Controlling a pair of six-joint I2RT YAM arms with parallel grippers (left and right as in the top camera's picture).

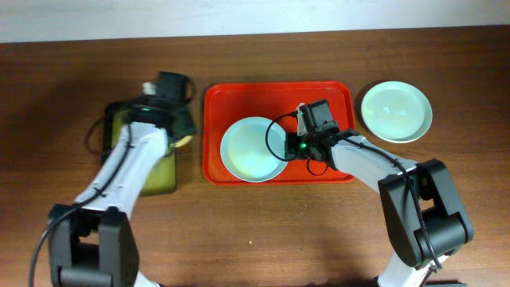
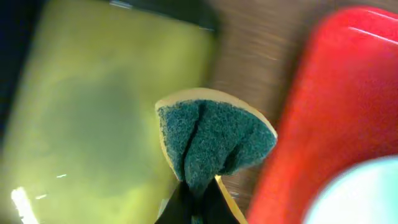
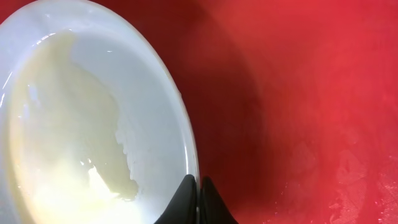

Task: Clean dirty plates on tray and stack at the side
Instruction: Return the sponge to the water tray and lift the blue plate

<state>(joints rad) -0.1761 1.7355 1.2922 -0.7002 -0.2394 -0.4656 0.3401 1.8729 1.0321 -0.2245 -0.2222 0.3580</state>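
Plate on the tray (image 1: 253, 149): round, shallow, pale blue-green from overhead; lies in the left half of the tray, towards its front rim
Plate surface: wet sheen with a thin yellowish film across the bowl (clearest in the right wrist view (image 3: 93, 124))
Side plate (image 1: 396, 111): same pale blue-green, glossy, flat on the table to the right of the tray, near it but not touching
Tray (image 1: 279, 100): red, rectangular, rounded corners, raised rim; faint wet marks on its floor
Right gripper (image 3: 199, 199): fingers pinched together on the right rim of the plate on the tray
Left gripper (image 2: 198, 208): clamped on a folded sponge (image 2: 214, 140), green scouring face outward, yellow edge; hangs between the small tray and the red one
Small tray (image 1: 163, 179): black rim, yellow-green inside, left of the tray
Table (image 1: 263, 231): dark brown wood grain
Wall (image 1: 239, 16): pale strip along the far edge
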